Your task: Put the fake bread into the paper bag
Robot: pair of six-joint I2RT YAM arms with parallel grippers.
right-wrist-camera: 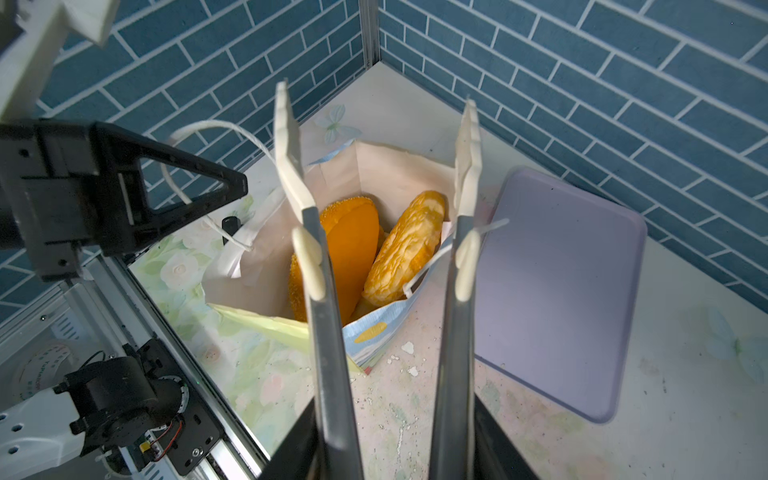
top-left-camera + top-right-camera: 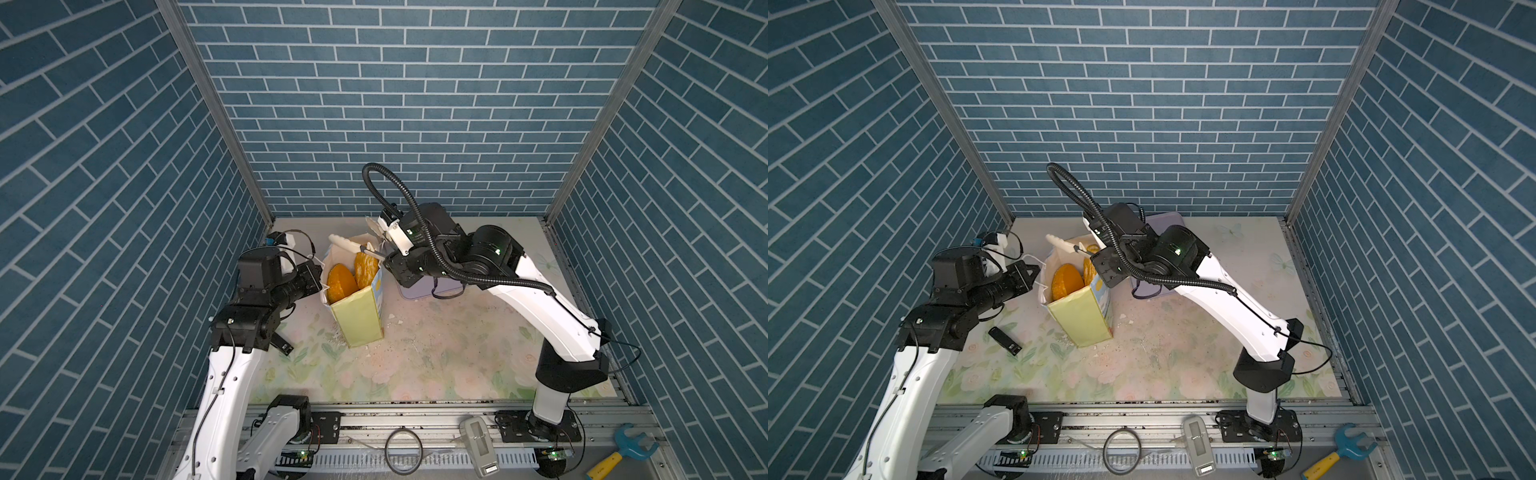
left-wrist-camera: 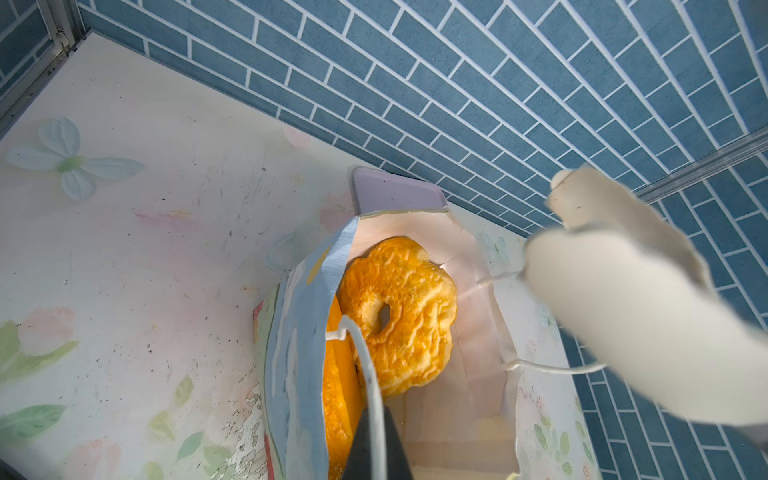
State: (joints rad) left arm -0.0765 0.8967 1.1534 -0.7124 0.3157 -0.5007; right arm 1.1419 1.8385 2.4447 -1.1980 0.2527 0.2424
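I see paper bag upright, glossy orange fake bread on end inside; left gripper pinching its cord, right gripper jaws apart.

Blue brick walls; seemingly floral-printed tabletop

A robot lab booth: brick-print wall panels on metal posts box in a flower-printed worktop; the left arm and right arm are bolted to a metal rail beside a cable duct.
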